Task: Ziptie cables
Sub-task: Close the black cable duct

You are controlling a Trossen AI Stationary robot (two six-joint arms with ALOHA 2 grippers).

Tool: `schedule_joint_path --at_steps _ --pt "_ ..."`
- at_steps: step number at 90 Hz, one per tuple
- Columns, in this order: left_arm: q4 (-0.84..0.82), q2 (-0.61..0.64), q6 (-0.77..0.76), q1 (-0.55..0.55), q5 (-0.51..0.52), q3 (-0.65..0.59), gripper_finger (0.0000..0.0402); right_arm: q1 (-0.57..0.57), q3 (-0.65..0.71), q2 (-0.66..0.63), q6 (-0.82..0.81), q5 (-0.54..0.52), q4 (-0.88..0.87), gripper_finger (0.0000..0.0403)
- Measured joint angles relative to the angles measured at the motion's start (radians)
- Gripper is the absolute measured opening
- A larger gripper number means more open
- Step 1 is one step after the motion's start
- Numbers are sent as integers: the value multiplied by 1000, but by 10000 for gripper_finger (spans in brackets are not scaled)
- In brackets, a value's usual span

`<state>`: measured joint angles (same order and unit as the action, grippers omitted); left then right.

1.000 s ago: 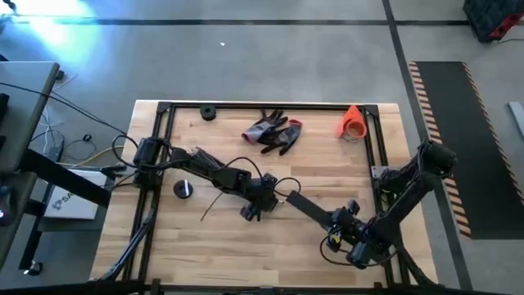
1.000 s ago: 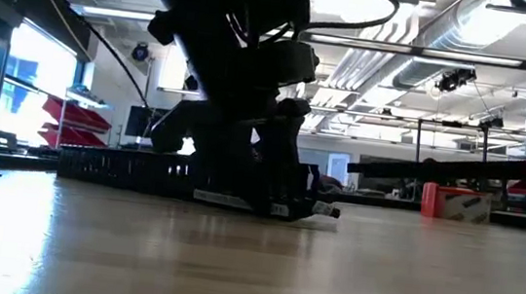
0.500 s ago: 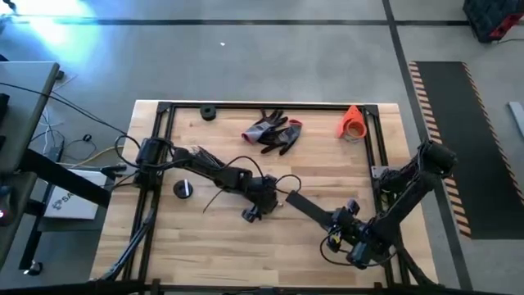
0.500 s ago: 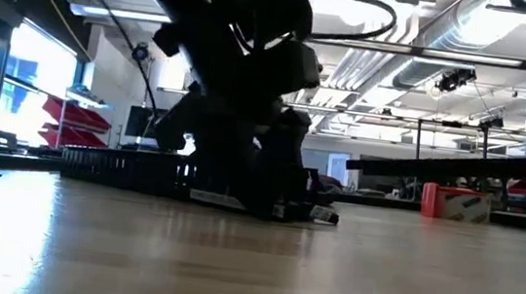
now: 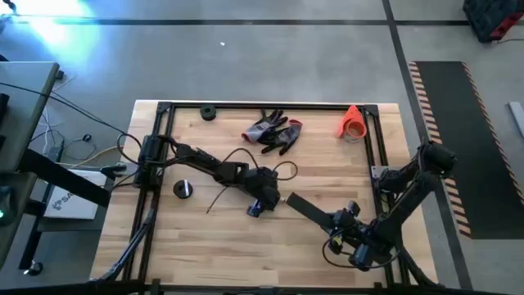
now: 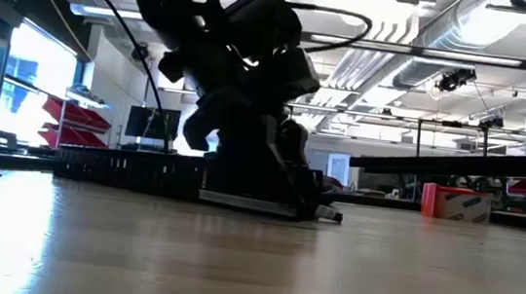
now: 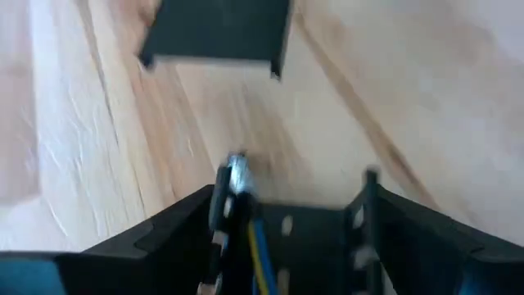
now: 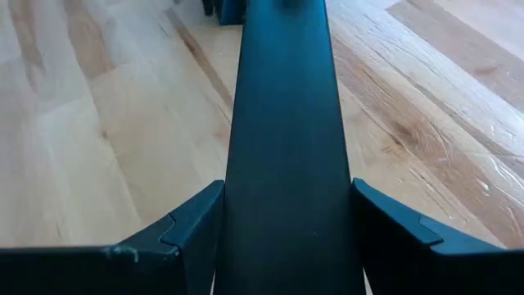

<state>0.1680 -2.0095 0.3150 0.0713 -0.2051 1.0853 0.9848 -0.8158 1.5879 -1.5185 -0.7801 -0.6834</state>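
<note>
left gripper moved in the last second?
Yes. In the high view the left gripper has shifted slightly toward the right side of the table, closing on the end of the black strip held by the right gripper.

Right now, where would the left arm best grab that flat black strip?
Probably the end of the strip nearest the left gripper. It is long, flat and thin, so fingers coming from above should close across its narrow width, on the two long edges. The right gripper holds the other end.
</note>
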Motion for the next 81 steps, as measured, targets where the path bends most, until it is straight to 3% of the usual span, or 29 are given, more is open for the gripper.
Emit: schedule_joint_path --at_steps 34,56,81 --pt "151 1 -17 10 -7 -95 282 -1 0 1 -3 0 8 209" --pt "134 64 -19 5 -6 -94 282 -5 0 1 -3 0 7 209" --pt "44 45 28 4 4 -95 282 -5 0 1 -3 6 20 209"
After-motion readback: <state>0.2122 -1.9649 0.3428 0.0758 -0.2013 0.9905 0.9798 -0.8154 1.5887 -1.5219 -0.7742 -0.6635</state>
